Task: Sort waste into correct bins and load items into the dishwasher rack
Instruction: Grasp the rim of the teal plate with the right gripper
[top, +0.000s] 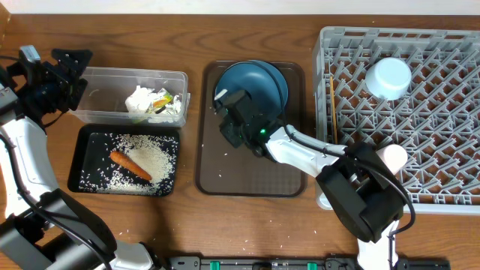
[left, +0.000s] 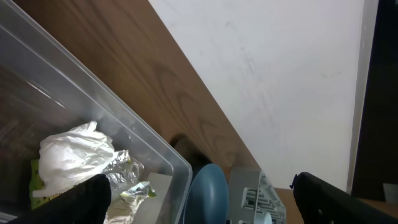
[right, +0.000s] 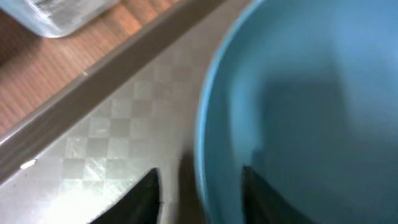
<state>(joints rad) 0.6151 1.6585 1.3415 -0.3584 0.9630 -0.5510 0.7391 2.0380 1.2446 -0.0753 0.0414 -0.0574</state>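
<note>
Wood-grain table (top: pixel 247 225) running back to white wall (left: pixel 280 62), blue plate (top: pixel 255 82) lying at back of brown tray (top: pixel 240 169), R gripper (right: pixel 199 193) gaping astride plate rim, not clamping, L gripper (left: pixel 199 186) hanging wide apart, empty, over clear box (top: pixel 97 94) left of tray.

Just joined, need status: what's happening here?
Right gripper straddles the rim of the blue plate on the brown tray, jaws open. Left gripper hovers open by the clear box, which holds tissue and wrapper. Carrot and rice lie in the black tray. Chopsticks and a white bowl are in the rack.
</note>
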